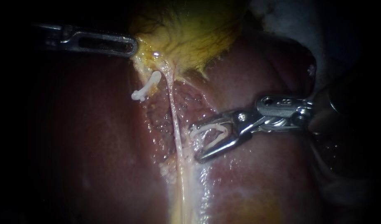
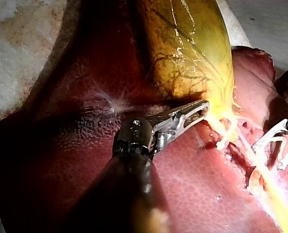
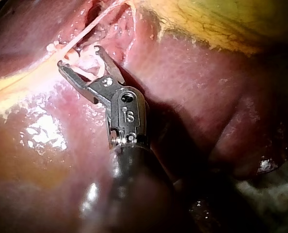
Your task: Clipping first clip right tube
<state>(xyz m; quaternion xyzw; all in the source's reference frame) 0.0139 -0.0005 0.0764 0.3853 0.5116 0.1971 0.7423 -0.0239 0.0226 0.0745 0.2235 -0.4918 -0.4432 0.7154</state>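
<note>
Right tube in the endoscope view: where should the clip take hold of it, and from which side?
Grip the right tube on its bare, straight stretch below the gallbladder, level with the loaded clip. Probably come from its right: the right instrument faces it there; the clipped tube lies on the other side.

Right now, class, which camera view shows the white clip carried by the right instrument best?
The endoscope view: the white clip lies side-on in the right instrument, both arms plain, near the tube. The left wrist view shows it at the right edge; in the right wrist view it blends into pale tissue.
</note>
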